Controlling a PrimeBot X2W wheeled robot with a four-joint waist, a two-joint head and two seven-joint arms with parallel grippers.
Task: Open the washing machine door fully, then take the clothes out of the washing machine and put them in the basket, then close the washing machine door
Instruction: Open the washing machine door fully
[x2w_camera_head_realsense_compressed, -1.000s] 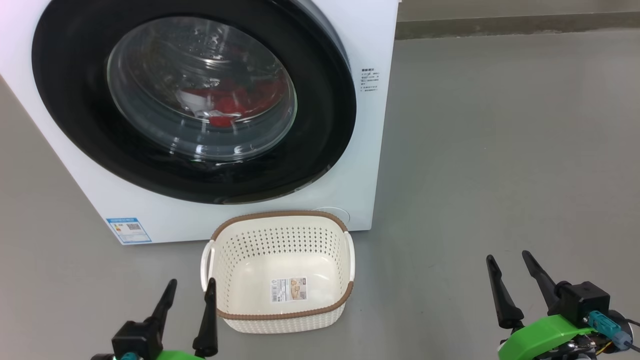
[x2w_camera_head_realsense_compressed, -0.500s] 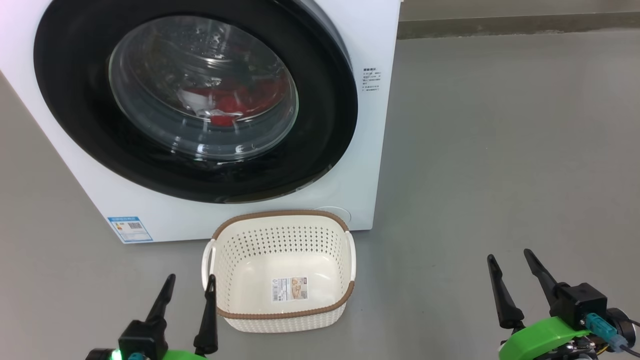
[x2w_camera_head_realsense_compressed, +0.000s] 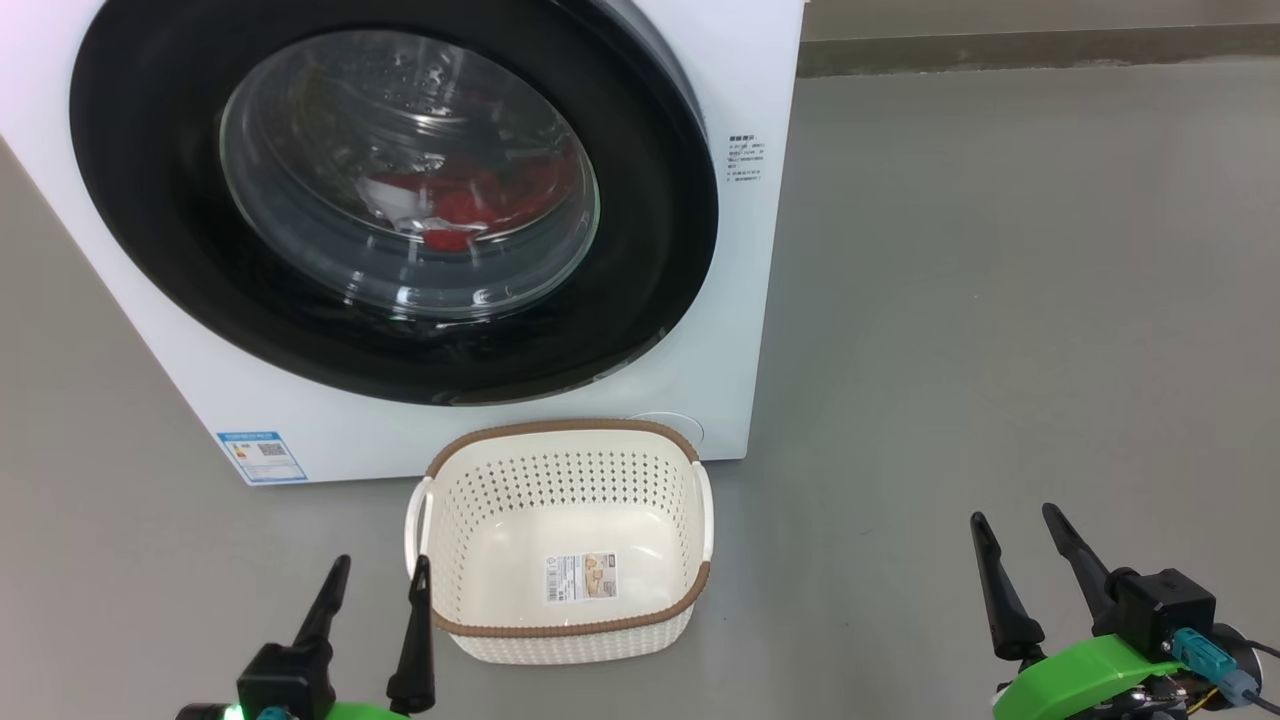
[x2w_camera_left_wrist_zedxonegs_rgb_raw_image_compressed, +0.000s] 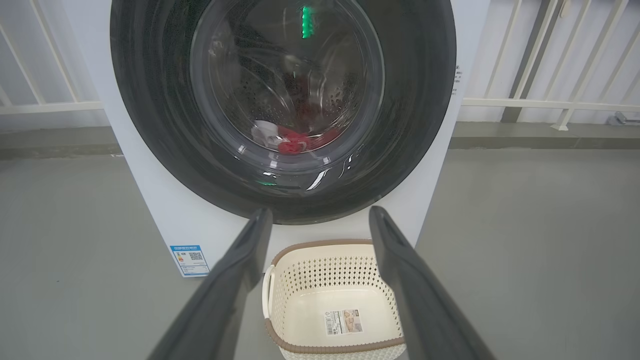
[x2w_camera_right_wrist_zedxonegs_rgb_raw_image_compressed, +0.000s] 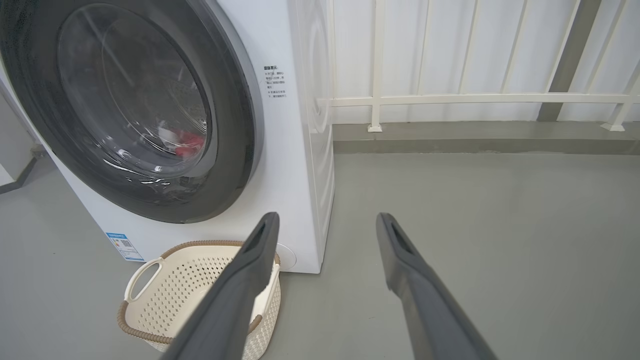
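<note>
The white washing machine (x2w_camera_head_realsense_compressed: 745, 300) stands ahead with its black-rimmed round door (x2w_camera_head_realsense_compressed: 150, 200) shut against its front. Through the glass window the red and white clothes (x2w_camera_head_realsense_compressed: 450, 205) lie in the steel drum; the same clothes (x2w_camera_left_wrist_zedxonegs_rgb_raw_image_compressed: 292, 142) show in the left wrist view. The cream basket (x2w_camera_head_realsense_compressed: 560, 620) with its brown rim sits on the floor just before the machine, holding only its paper label. My left gripper (x2w_camera_head_realsense_compressed: 382, 568) is open at the basket's near left corner, holding nothing. My right gripper (x2w_camera_head_realsense_compressed: 1012, 518) is open over bare floor, far right of the basket.
Grey floor (x2w_camera_head_realsense_compressed: 1000, 300) stretches wide to the right of the machine. A white railing (x2w_camera_right_wrist_zedxonegs_rgb_raw_image_compressed: 475, 99) on a low kerb runs behind it. A blue label (x2w_camera_head_realsense_compressed: 262, 456) marks the machine's lower left front.
The head view has shifted slightly, so the machine and basket sit a little further right. Both grippers sit marginally lower in the picture, still open.
</note>
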